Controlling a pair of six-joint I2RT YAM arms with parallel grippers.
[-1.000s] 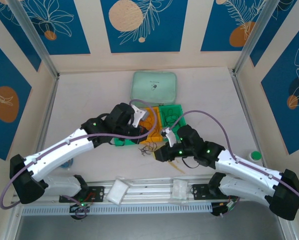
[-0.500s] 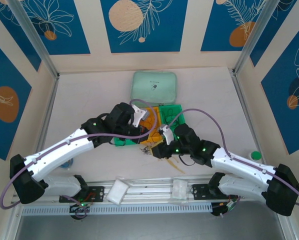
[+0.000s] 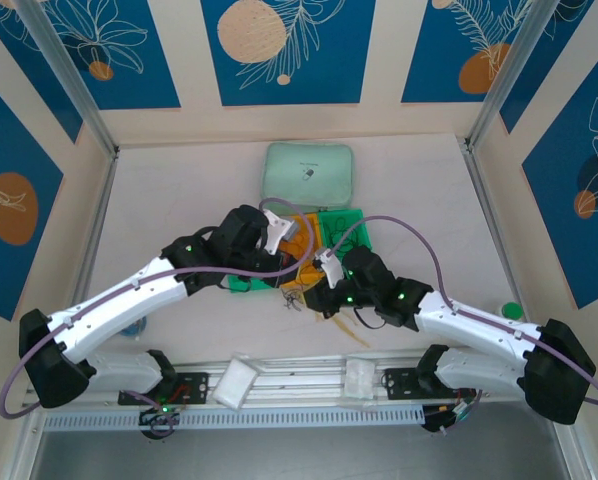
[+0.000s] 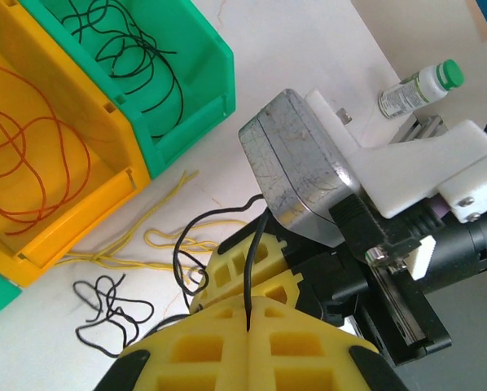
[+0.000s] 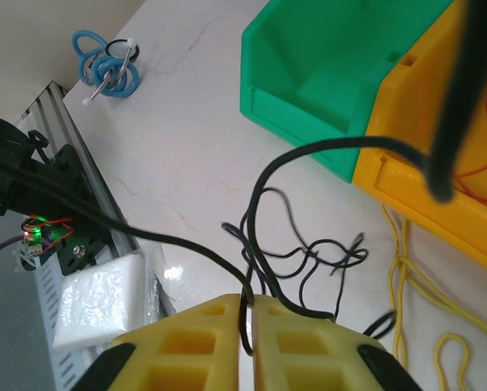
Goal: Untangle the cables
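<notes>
Left gripper (image 4: 250,314) and right gripper (image 5: 247,314) each pinch shut on black cable (image 4: 177,252), seemingly light and limp, best held near its ends

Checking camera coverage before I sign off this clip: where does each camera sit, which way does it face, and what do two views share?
Top external: above and behind the bases, looking down on the table; left arm and right arm meet at the bins.
Left wrist: looks past the shut left gripper, pinching a black cable, toward the bottle.
Right wrist: looks over the shut right gripper, also pinching black cable, toward the light-blue cord.
Shared: both wrist views show the yellow cables.
</notes>
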